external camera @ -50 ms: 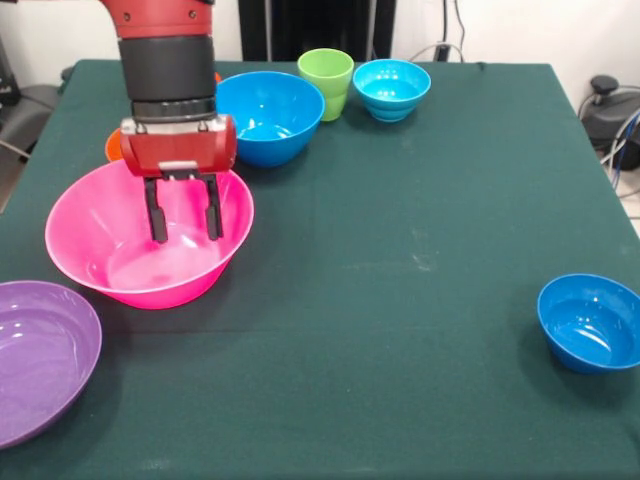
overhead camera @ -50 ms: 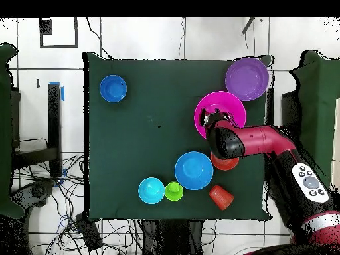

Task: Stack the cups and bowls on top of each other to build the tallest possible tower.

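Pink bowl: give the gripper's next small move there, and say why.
Probably stay open and move right in the front view, pushing the pink bowl's side from inside. The gripper hangs open and empty inside the bowl, holding nothing yet, and no bowls are stacked.

A dark green cloth-covered table (external camera @ -50 ms: 420,250) spreads beneath the gripper (external camera @ -50 ms: 185,238) and all round it. In the overhead view, a tangle of black and blue cables (overhead camera @ -50 ms: 46,189) lies on the white tiled floor (overhead camera @ -50 ms: 146,36), well left of the gripper and below it. A black square outline (overhead camera @ -50 ms: 58,32) is marked on the floor far to the gripper's upper left.
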